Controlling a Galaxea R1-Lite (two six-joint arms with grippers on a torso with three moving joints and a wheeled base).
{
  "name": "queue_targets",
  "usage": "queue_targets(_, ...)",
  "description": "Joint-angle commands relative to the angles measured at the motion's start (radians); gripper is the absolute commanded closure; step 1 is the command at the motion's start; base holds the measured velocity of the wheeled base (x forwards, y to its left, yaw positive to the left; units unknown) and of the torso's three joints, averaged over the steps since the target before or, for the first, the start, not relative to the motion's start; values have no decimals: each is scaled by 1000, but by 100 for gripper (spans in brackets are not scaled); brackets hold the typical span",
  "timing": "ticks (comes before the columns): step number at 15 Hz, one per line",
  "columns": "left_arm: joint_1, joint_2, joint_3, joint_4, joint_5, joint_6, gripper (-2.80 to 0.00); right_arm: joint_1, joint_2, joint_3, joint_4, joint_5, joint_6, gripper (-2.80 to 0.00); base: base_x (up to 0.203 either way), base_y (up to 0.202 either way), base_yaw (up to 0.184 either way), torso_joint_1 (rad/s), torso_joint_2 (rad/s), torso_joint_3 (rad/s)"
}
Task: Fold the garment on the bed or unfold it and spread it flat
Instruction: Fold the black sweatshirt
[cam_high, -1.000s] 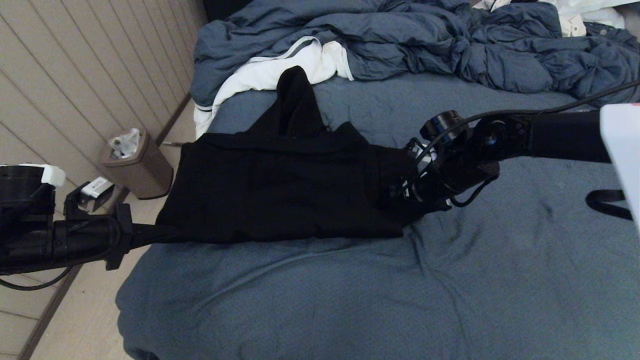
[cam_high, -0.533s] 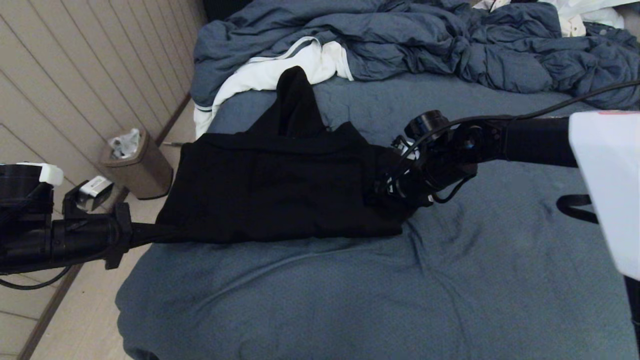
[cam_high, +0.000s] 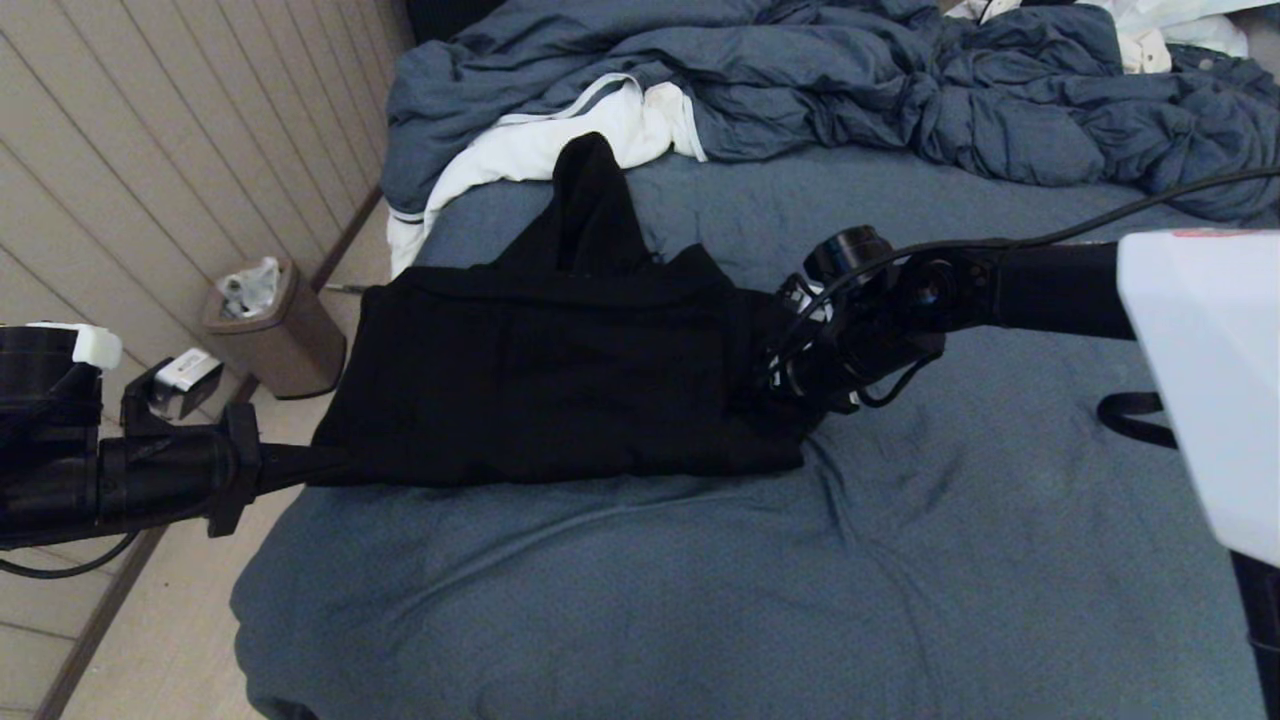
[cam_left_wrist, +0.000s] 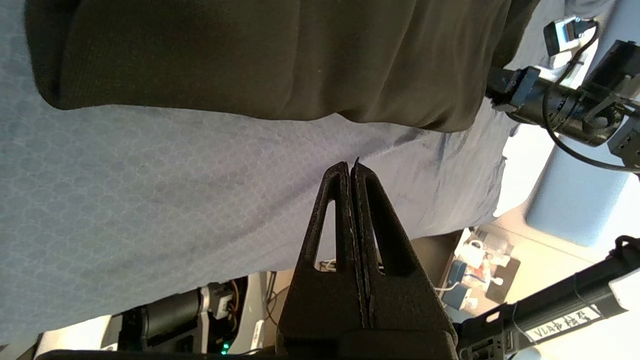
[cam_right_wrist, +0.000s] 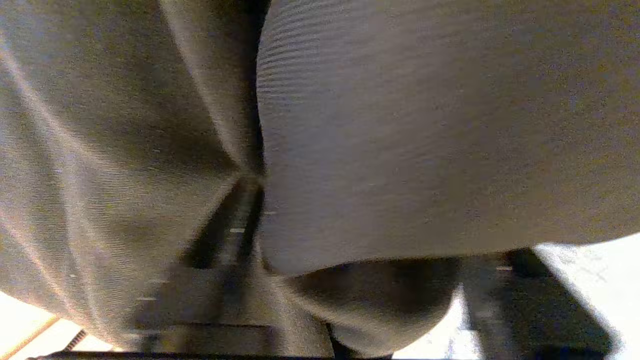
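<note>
The garment is a black hoodie lying folded across the bed, its hood pointing toward the far duvet. My right gripper is pushed into the garment's right edge. In the right wrist view its fingers stand apart with a bulging fold of the garment between them. It is open. My left gripper hangs at the bed's left edge by the garment's near left corner. The left wrist view shows it shut and empty over the sheet, short of the garment.
A rumpled blue-grey duvet and a white cloth with a grey stripe lie at the far end. A brown waste bin stands on the floor to the left. A black strap on my right arm shows at the right.
My right arm has moved left into the garment's right edge and its jaws have narrowed from fully wide. The left arm has barely shifted.
</note>
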Motion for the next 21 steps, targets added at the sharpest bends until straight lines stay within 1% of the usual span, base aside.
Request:
queue_targets(1, 1, -1, 0, -5, -4, -4, 0, 2, -3, 0, 0, 2, 1, 0, 0, 0, 0, 0, 0, 0)
queue_targets(9, 0, 1, 0, -5, -4, -4, 0, 0, -12, 0, 0, 2, -1, 0, 0, 0, 0, 0, 0, 0)
queue_targets(12, 0, 1, 0, -5, -4, -4, 0, -8, -44, 2, 7, 2, -2, 0, 0, 0, 0, 0, 0, 0)
queue_targets(17, 2, 1, 2, -5, -6, -4, 0, -103, -113, 12, 50, 0, -13, 0, 0, 0, 0, 0, 0, 0)
queue_targets(21, 1, 2, 6, -7, -6, -4, 0, -179, -132, 45, 57, 0, -37, 0, 0, 0, 0, 0, 0, 0)
